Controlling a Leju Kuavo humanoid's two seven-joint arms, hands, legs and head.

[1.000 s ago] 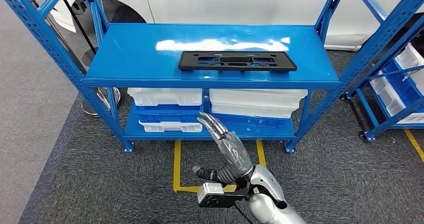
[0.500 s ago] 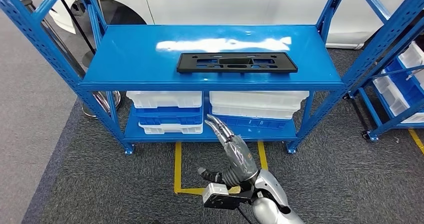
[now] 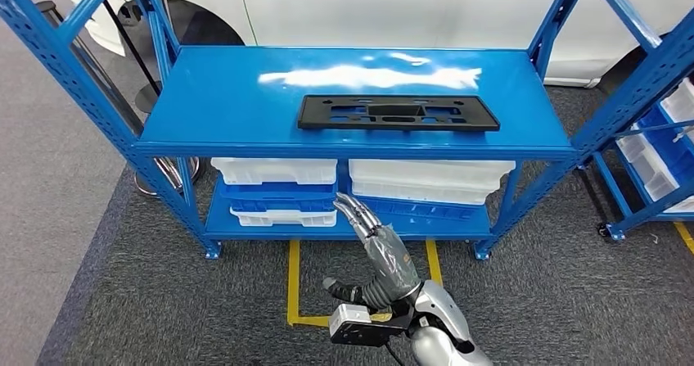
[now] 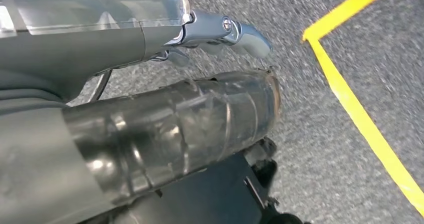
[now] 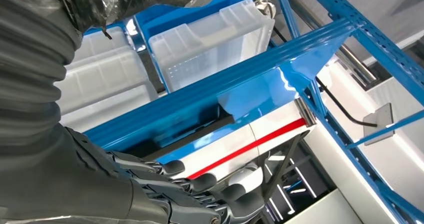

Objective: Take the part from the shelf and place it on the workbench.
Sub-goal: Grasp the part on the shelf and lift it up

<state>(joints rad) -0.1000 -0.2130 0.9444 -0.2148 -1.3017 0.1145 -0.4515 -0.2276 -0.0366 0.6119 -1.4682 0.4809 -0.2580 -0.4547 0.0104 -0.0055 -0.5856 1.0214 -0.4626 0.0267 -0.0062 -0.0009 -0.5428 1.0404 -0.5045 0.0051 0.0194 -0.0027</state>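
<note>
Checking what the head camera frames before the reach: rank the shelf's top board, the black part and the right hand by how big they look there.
1. Top board, by far the largest.
2. Black part, a long flat plate lying on that board.
3. Right hand, below the board's front edge. It sits nearer the camera, so it looks larger than it truly is.

A black part [image 3: 398, 113] lies flat on the blue shelf's [image 3: 221, 96] top level.

Shelf [image 3: 229, 96]: glossy blue, perforated uprights. Part [image 3: 398, 113]: matte black. Bins [image 3: 274, 170] below: white and blue. Floor [image 3: 123, 300]: dark grey speckled carpet with yellow tape lines [image 3: 291, 276]. Vehicle [image 3: 393, 6] behind: white, red stripe.
</note>
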